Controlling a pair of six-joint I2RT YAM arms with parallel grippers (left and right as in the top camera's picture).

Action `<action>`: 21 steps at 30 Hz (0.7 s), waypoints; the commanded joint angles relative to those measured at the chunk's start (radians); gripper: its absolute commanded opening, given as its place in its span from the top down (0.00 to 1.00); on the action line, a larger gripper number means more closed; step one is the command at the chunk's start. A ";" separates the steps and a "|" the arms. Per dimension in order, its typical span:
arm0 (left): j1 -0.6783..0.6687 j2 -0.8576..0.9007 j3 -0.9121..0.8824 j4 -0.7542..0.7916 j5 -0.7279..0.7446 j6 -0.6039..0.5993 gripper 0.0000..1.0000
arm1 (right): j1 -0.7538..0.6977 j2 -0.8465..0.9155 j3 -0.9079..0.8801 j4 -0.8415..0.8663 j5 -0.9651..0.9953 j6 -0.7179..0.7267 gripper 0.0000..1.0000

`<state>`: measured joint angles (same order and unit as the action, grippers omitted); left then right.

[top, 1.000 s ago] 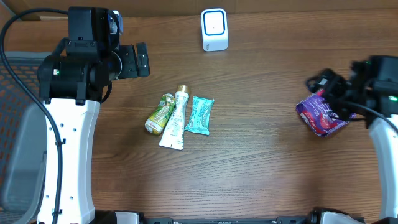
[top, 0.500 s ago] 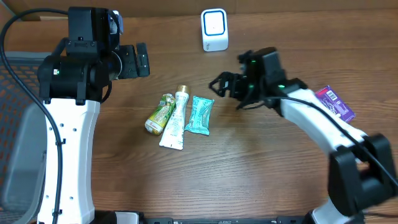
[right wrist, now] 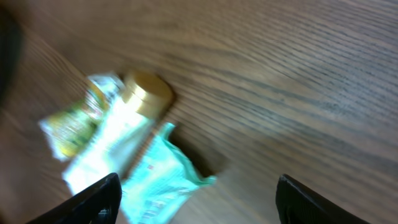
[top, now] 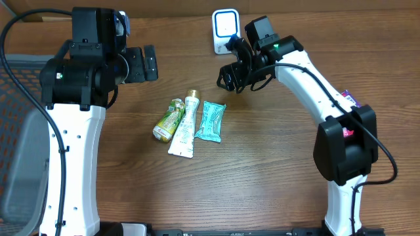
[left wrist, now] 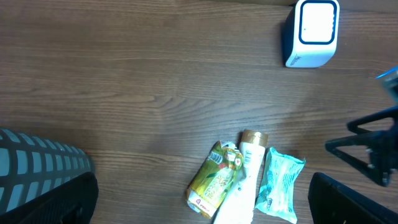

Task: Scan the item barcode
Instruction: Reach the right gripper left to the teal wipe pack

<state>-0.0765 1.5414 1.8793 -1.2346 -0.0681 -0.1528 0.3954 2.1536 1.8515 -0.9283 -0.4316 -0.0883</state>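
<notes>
right gripper [top: 226, 77] now beside scanner [top: 226, 31] (jaws empty), purple packet [top: 351, 99] left behind

Table [top: 262, 177]: brown wood-grain top, smooth, low sheen. Scanner [top: 226, 31]: hard white plastic, glossy face. White tube [top: 184, 128]: smooth soft plastic, slight gloss. Its cap [top: 192, 94] is gold with a metallic-looking shine. Green pouch [top: 168, 120]: glossy printed film. Teal packet [top: 211, 121]: thin crinkled plastic wrap, shiny, crimped ends. Left arm [top: 75, 151]: white glossy plastic shell, matt black housings on top. Right arm [top: 308, 75]: same white shell, matt black joints. Grey gridded thing [top: 16, 92] at the left edge: possibly plastic mesh, too dim to tell.
</notes>
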 commanded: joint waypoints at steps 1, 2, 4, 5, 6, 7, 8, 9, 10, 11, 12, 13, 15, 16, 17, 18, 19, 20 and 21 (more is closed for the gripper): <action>0.004 0.008 0.013 0.000 -0.010 0.019 0.00 | 0.018 0.063 0.018 0.009 0.045 -0.184 0.20; 0.004 0.008 0.013 0.000 -0.010 0.019 0.00 | 0.026 0.075 0.018 0.010 0.047 -0.209 0.20; 0.004 0.008 0.013 0.000 -0.010 0.019 0.00 | 0.043 0.100 0.018 0.011 0.072 -0.241 0.21; 0.004 0.008 0.013 0.000 -0.010 0.019 0.01 | 0.051 0.110 0.018 0.012 0.097 -0.251 0.23; 0.004 0.008 0.013 0.000 -0.010 0.019 0.00 | 0.063 0.120 0.018 0.014 0.131 -0.257 0.24; 0.004 0.008 0.013 0.000 -0.010 0.019 0.00 | 0.075 0.131 0.018 0.018 0.162 -0.257 0.25; 0.004 0.008 0.013 0.000 -0.010 0.019 0.00 | 0.086 0.133 0.018 0.021 0.180 -0.262 0.25; 0.004 0.008 0.013 0.000 -0.010 0.019 0.01 | 0.098 0.138 0.018 0.023 0.197 -0.272 0.25; 0.004 0.008 0.013 0.000 -0.010 0.019 0.00 | 0.109 0.138 0.018 0.026 0.209 -0.283 0.25; 0.004 0.008 0.013 0.000 -0.010 0.019 0.00 | 0.121 0.138 0.018 0.033 0.224 -0.285 0.26; 0.004 0.008 0.013 0.000 -0.010 0.019 0.00 | 0.130 0.138 0.018 0.042 0.232 -0.289 0.26; 0.004 0.008 0.013 0.000 -0.010 0.019 0.00 | 0.140 0.138 0.018 0.051 0.232 -0.305 0.27; 0.004 0.008 0.013 0.000 -0.010 0.019 0.00 | 0.157 0.142 0.018 0.063 0.234 -0.330 0.29; 0.004 0.008 0.013 0.000 -0.010 0.019 0.00 | 0.168 0.146 0.018 0.065 0.239 -0.351 0.31; 0.004 0.008 0.013 0.000 -0.010 0.019 0.00 | 0.175 0.149 0.018 0.064 0.253 -0.361 0.33; 0.004 0.008 0.013 0.000 -0.010 0.019 0.00 | 0.180 0.154 0.018 0.065 0.267 -0.363 0.34; 0.004 0.008 0.013 0.000 -0.010 0.019 0.00 | 0.185 0.159 0.018 0.065 0.287 -0.363 0.34; 0.004 0.008 0.013 0.000 -0.010 0.019 0.01 | 0.187 0.162 0.018 0.062 0.303 -0.363 0.36; 0.004 0.008 0.013 0.000 -0.010 0.019 0.00 | 0.187 0.164 0.018 0.058 0.309 -0.363 0.37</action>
<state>-0.0765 1.5414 1.8793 -1.2350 -0.0681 -0.1528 0.5835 2.2959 1.8515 -0.8684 -0.1818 -0.4194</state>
